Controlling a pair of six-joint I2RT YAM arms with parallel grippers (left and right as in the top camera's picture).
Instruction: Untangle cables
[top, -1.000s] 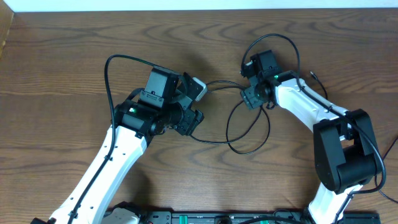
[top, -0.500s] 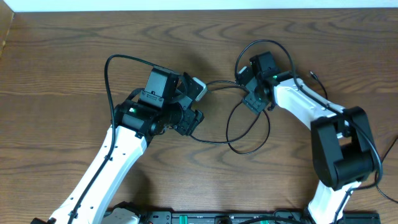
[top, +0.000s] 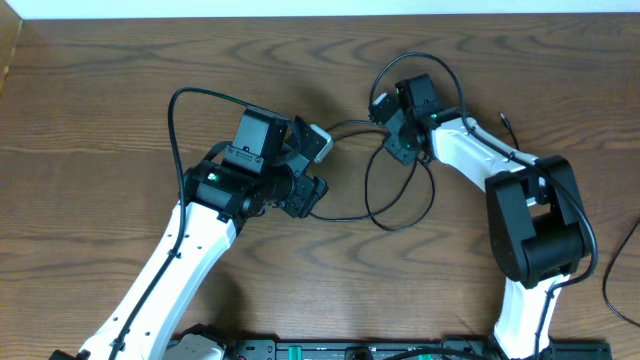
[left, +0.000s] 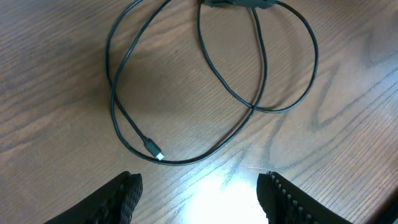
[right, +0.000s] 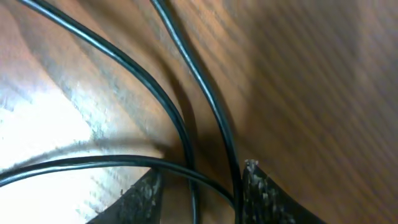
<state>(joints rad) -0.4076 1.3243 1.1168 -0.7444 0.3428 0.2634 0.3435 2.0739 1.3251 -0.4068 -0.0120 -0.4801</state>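
The cables (top: 400, 216) are thin black cords lying in overlapping loops on the wooden table between my two arms. In the left wrist view the loops (left: 258, 109) spread ahead of me, and a small silver-tipped plug end (left: 154, 151) lies nearest. My left gripper (left: 199, 196) is open with only bare table between its fingers, and it sits left of the loops (top: 318, 168). My right gripper (top: 392, 135) is down at the top of the loops. In the right wrist view its fingers (right: 202, 186) stand a narrow gap apart, with cable strands (right: 155, 93) running between them. One strand lies against the right finger (right: 261, 193).
The thicker black cables fixed to my arms arc above each wrist, one at the left (top: 190, 95) and one at the right (top: 440, 62). The table's far edge (top: 320, 14) runs along the top. A bright glare patch (left: 230, 193) lies on the wood under my left gripper.
My right gripper has shifted up and left at the top of the loops, and its jaws have narrowed around the strands. The loops moved slightly with it. The left arm has not moved.
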